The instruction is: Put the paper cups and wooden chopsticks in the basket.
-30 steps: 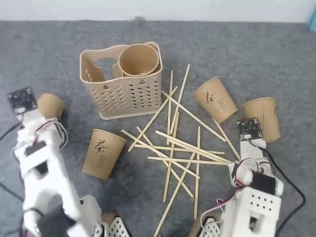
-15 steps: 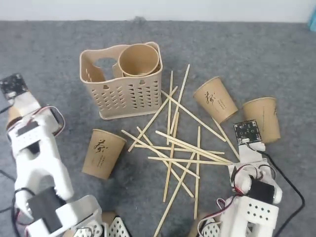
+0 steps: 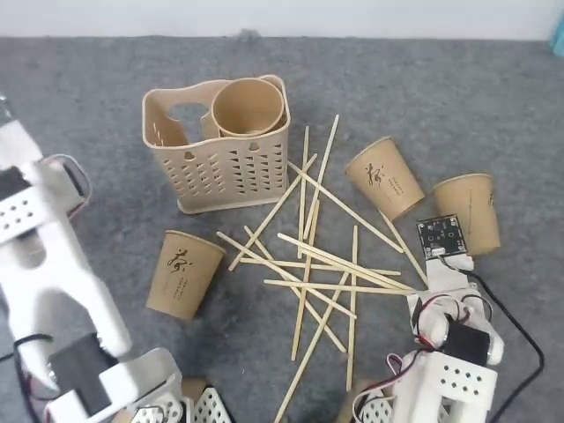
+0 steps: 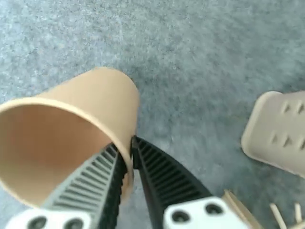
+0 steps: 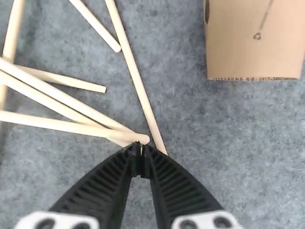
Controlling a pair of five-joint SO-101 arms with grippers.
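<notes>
Basket (image 3: 231,173) upright at the back of the grey carpet, one paper cup (image 3: 248,106) already standing in its right compartment, left compartment empty. Three more cups lie on their sides on the carpet: one in front of the basket (image 3: 181,273), two to its right (image 3: 385,176) (image 3: 467,211). Chopsticks (image 3: 344,261) in a loose crossed heap between them, none in the basket.

Left gripper (image 4: 131,143) is clamped on the wall of a fourth cup (image 4: 71,124), one jaw inside the mouth and one outside, cup lifted off the carpet and tilted. A basket corner (image 4: 281,129) is off to the side, well apart.

Right gripper (image 5: 141,145) has its jaws closed together with nothing between them, tips just by the chopstick ends (image 5: 128,136).

Step in hand: carrying a cup to the basket. Next move probably needs the cup swung over the basket, turned mouth up and nested in the cup there or dropped in the free compartment, then released.
</notes>
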